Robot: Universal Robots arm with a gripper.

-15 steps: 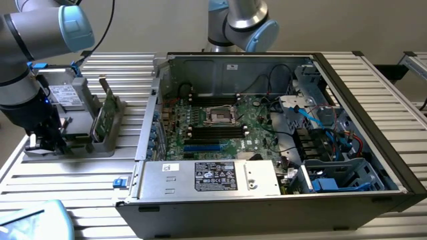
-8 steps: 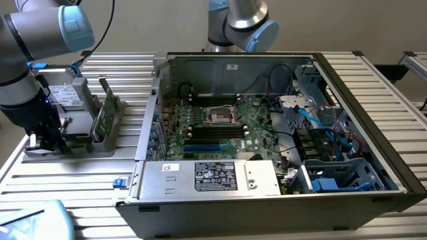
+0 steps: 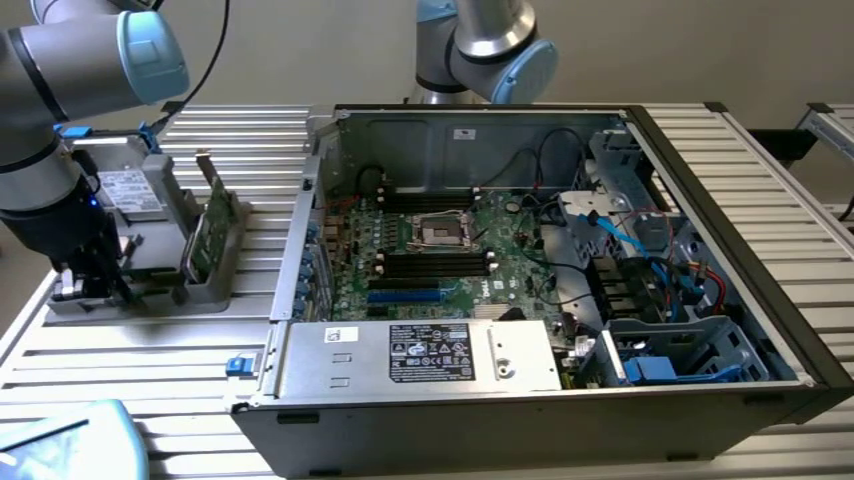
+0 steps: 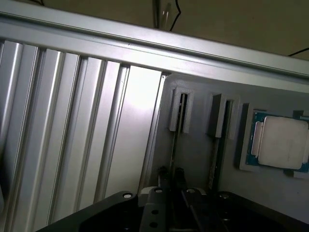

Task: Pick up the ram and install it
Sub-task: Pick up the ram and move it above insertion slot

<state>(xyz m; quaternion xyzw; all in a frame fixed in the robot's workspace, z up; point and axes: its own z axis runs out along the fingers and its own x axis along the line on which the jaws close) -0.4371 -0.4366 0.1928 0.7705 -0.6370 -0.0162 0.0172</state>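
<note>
The ram (image 4: 174,145) stands on edge in a slot of the grey parts holder (image 4: 198,150), seen end-on as a thin dark strip. My gripper (image 4: 171,175) is lowered onto it, its two dark fingertips (image 4: 163,174) pressed close on either side of the strip. In the exterior view the gripper (image 3: 96,285) reaches down into the near end of the holder (image 3: 200,290) at that view's left, and the ram is hidden behind the fingers. The open computer case (image 3: 307,180) sits to the right, its motherboard (image 3: 514,235) showing black memory slots (image 3: 434,263).
A wide green expansion card (image 3: 214,225) stands upright in the holder beside my arm. A square silver processor (image 4: 281,142) lies in a recess of the holder. A second slot (image 4: 219,118) holds another thin strip. The power supply (image 3: 420,355) lines the case's near side. Ribbed aluminium table (image 4: 72,135) surrounds everything.
</note>
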